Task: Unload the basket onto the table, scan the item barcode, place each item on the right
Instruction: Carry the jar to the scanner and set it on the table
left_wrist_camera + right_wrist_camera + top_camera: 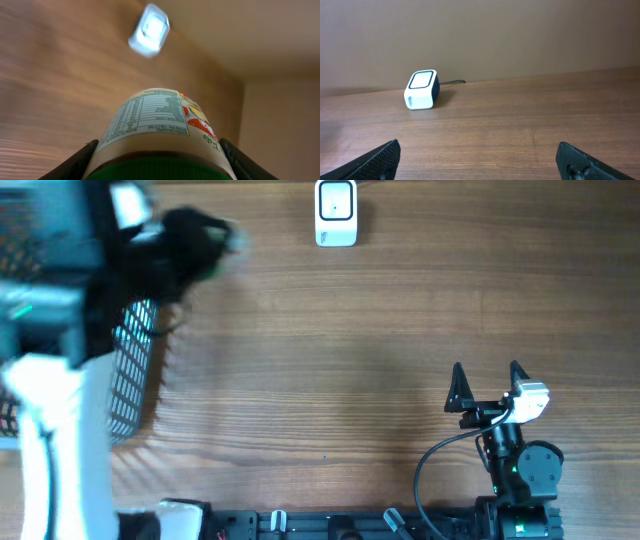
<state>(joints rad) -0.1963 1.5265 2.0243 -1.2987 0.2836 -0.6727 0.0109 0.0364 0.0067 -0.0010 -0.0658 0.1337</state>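
Note:
The item is a jar [157, 130] with a green lid and a printed nutrition label. My left gripper [157, 165] is shut on it, one black finger on each side just above the lid. No barcode shows on the side facing the left wrist camera. The white scanner [336, 212] stands at the table's far edge, ahead of the jar [149, 30] and apart from it. In the overhead view the left gripper [195, 240] is a dark blur at the upper left. My right gripper [487, 375] stands open and empty near the front right, facing the scanner [422, 89].
A slotted plastic basket [135, 370] sits at the left edge under the left arm. The scanner's cable runs off behind it toward the wall. The right arm's base [520, 470] and its cable occupy the front right of the wooden table [330, 360].

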